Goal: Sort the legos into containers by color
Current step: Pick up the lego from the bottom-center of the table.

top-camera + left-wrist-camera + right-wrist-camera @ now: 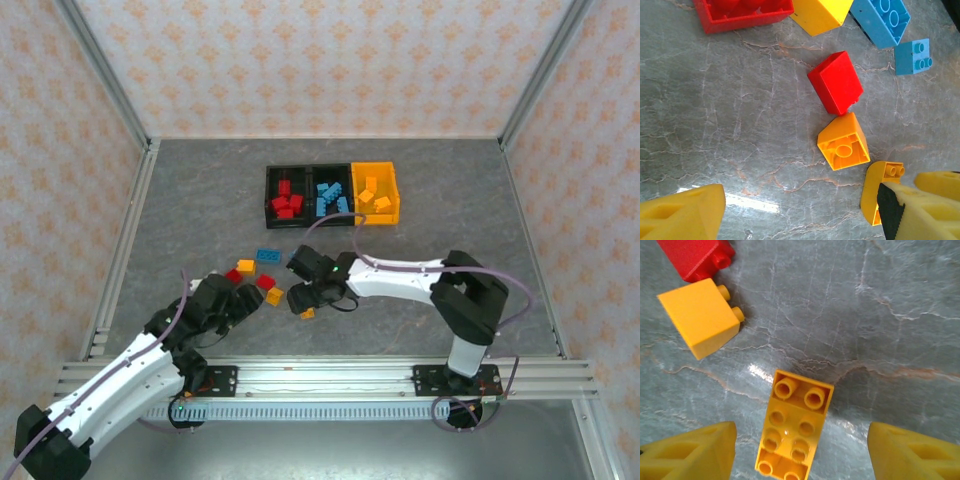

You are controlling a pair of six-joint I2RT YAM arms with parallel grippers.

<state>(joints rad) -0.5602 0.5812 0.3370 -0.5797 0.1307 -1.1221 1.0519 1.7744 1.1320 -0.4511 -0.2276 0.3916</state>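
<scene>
Lego (795, 425) — untouched inside open right hand (800, 442)

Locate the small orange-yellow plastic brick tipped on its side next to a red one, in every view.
Top external: orange-yellow brick just left of centre.
Left wrist: brick right of centre, hollow underside showing.
Right wrist: brick upper left, studs pointing right.
Shared landmark: red plastic brick beside it.

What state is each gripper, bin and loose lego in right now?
left gripper, open, nothing gripped
right gripper, open, straddling orange brick, untouched
left black bin, holds red legos
middle black bin, holds blue legos
orange bin, holds orange legos
loose legos, unsorted on table
</scene>
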